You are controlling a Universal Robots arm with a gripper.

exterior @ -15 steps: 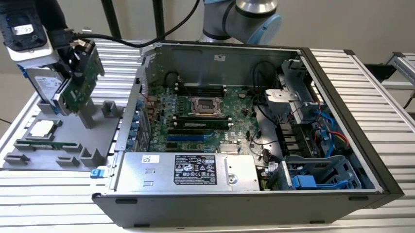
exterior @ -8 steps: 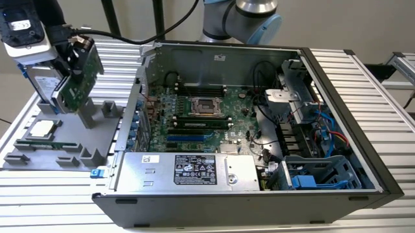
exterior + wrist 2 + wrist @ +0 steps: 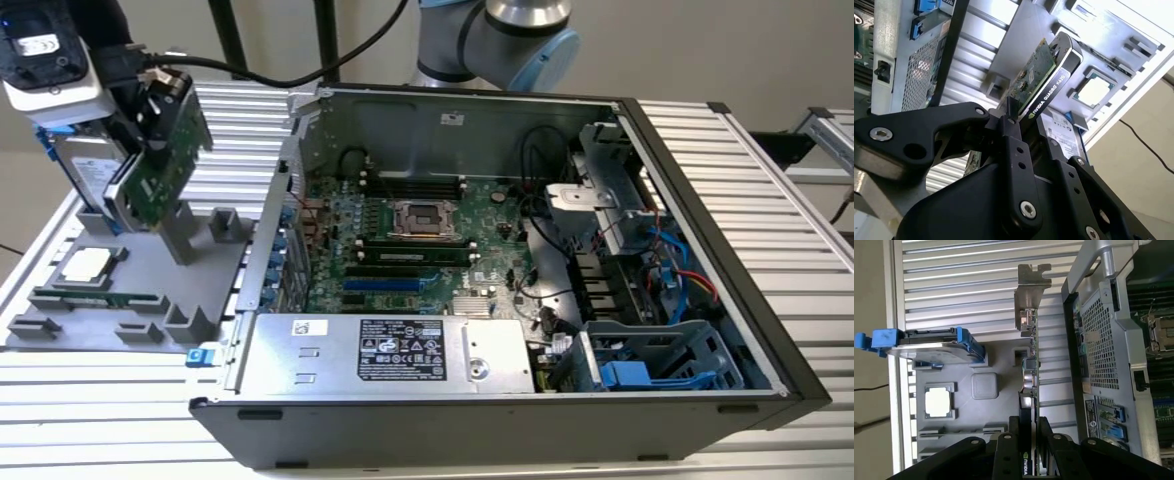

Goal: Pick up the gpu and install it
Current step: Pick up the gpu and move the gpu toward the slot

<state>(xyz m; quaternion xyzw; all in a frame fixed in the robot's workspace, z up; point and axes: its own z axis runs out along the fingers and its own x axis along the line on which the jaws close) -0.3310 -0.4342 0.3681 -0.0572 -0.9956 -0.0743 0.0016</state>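
Our claw (image 3: 1026, 440) is clamped on the graphics card (image 3: 1030, 365), whose long axis runs straight out from the grip, metal bracket (image 3: 1029, 295) farthest. The card hangs above the gray tray (image 3: 134, 300). The open computer case (image 3: 441, 125) lies beside that tray's edge, toward the exterior view's right.

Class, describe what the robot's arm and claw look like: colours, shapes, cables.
The arm is silver-grey with a light blue joint cap. The claw is matte black, made of flat links with silver screws. A white housing at the wrist trails black cables.
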